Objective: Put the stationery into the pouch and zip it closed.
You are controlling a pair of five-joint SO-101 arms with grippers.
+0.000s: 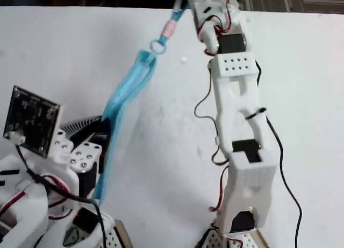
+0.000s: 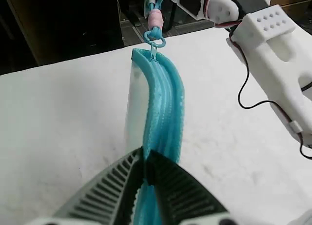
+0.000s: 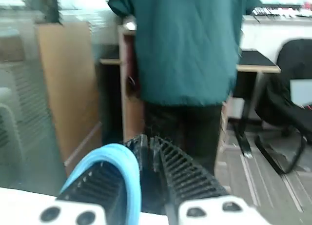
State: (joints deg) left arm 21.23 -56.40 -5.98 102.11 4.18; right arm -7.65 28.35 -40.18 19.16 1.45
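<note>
Left tool (image 2: 145, 162) is clamped on the near end of the pouch (image 2: 163, 103), which is stretched taut above the counter (image 2: 63, 117). Its slider (image 2: 155, 51) sits at the far end, so zipping looks about finished; whether stationery is inside, I cannot tell. Right tool (image 3: 152, 146) is pinched shut on the blue pull (image 3: 124, 169).

White table (image 1: 161, 167) below; beyond it, a brown wooden cabinet (image 3: 68, 83), a desk (image 3: 258, 64) and black chair (image 3: 287, 98).
</note>
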